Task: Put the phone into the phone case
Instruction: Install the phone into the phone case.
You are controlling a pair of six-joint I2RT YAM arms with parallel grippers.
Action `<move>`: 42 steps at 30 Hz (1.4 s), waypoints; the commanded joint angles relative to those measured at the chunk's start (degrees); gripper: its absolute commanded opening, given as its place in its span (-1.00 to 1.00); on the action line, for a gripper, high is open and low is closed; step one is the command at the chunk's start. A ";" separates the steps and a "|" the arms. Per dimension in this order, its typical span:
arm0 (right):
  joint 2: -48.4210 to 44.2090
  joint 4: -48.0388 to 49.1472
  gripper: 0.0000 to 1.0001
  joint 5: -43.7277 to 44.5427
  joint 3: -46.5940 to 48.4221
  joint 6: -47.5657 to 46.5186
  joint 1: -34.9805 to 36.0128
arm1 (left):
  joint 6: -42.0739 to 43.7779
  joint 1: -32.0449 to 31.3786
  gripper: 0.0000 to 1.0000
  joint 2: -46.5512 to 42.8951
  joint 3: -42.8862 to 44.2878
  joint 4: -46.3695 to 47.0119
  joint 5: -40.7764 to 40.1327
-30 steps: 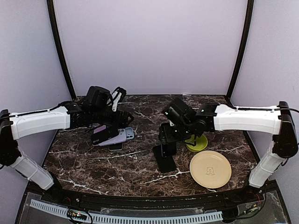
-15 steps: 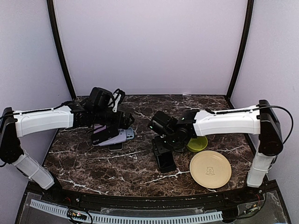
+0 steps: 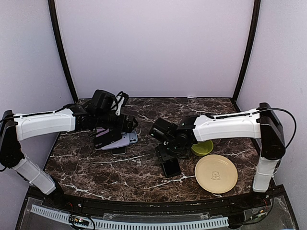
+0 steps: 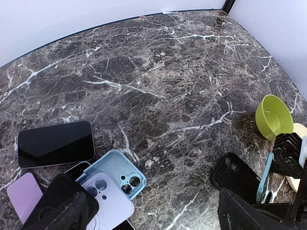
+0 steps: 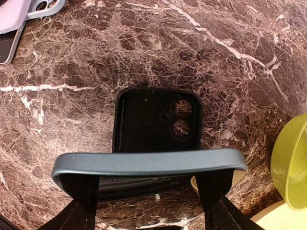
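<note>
My right arm has swung in toward the middle of the dark marble table (image 3: 144, 179), and my left gripper (image 4: 151, 196) has spread its jaws wide. It hangs over a pile of other phones and cases (image 4: 105, 201) and holds nothing.

My right gripper (image 5: 148, 189) pinches the flat grey-blue phone (image 5: 148, 163) by its two sides. I see only its thin edge, so I cannot tell how it tilts. It sits just above the black phone case (image 5: 153, 120), which lies open side up on the table with its camera hole showing.

I think I am lining the phone up over the case. Next I would need to lay the phone flat, match the corners, put the camera end at the hole, and push it down.

The round cream plate (image 3: 216, 173) has nothing on it. The small lime green bowl (image 4: 276, 117) looks empty. The black case is empty too.
</note>
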 commanded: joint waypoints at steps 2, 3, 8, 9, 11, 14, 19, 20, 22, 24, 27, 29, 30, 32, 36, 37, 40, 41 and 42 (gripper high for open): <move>1.32 -0.15 -0.77 1.65 1.97 -0.65 0.53 | -0.09 -0.07 0.93 -0.60 1.28 -0.54 0.54; 1.63 0.19 -0.77 1.49 1.83 -0.70 0.55 | -0.09 -0.07 0.93 -0.61 1.32 -0.54 0.43; 2.97 0.53 -0.77 1.35 1.77 -0.79 0.69 | -0.09 -0.04 0.93 -0.50 1.23 -0.52 0.16; 3.10 0.51 -0.76 1.54 1.75 -0.78 0.72 | -0.09 -0.06 0.93 -0.48 1.25 -0.53 0.23; 3.40 0.62 -0.77 1.97 1.77 -0.83 0.72 | -0.09 -0.07 0.93 -0.38 1.24 -0.54 0.40; 4.24 0.47 -0.73 2.01 1.48 -0.34 0.72 | -0.09 -0.07 0.93 -0.17 1.22 -0.58 0.31; 5.16 2.82 -0.38 0.64 -1.88 1.75 0.64 | -0.09 -0.07 0.93 -0.19 1.26 -0.63 -0.01; 5.46 2.91 -0.29 0.72 -2.18 2.17 0.63 | -0.09 -0.07 0.93 -0.31 1.27 -0.63 -0.06; 5.73 2.67 -0.16 1.32 -2.39 2.88 0.50 | -0.09 -0.07 0.93 -0.28 1.26 -0.63 -0.02; 5.84 2.57 -0.05 1.88 -2.89 3.60 0.23 | -0.16 -0.06 0.93 -0.17 1.21 -0.67 0.08; 5.58 3.84 0.07 2.21 -4.54 4.00 -0.44 | -0.11 -0.05 0.93 -0.18 1.28 -0.70 0.06; 5.62 4.46 0.12 2.35 -4.90 3.67 -0.75 | -0.09 -0.07 0.93 -0.37 1.30 -0.71 -0.10; 5.82 4.46 0.14 2.77 -4.83 3.50 -0.77 | -0.04 -0.07 0.93 -0.41 1.25 -0.67 -0.13; 6.21 4.28 0.17 3.51 -4.65 3.15 -0.77 | 0.00 -0.07 0.93 -0.57 1.20 -0.63 -0.22; 6.96 4.33 0.28 4.24 -4.56 3.00 -0.90 | 0.09 -0.07 0.93 -0.51 1.21 -0.63 -0.26; 7.28 4.32 0.32 4.42 -4.55 3.02 -0.86 | 0.09 -0.07 0.93 -0.54 1.22 -0.63 -0.25; 7.73 3.73 0.41 5.67 -4.48 3.45 -0.86 | 0.17 -0.05 0.93 -0.73 1.18 -0.63 -0.35; 7.78 3.66 0.46 5.97 -4.47 3.51 -0.86 | 0.17 -0.06 0.93 -0.82 1.14 -0.54 -0.45; 7.78 3.64 0.50 6.32 -4.47 3.52 -0.86 | 0.24 -0.07 0.93 -0.85 1.07 -0.50 -0.48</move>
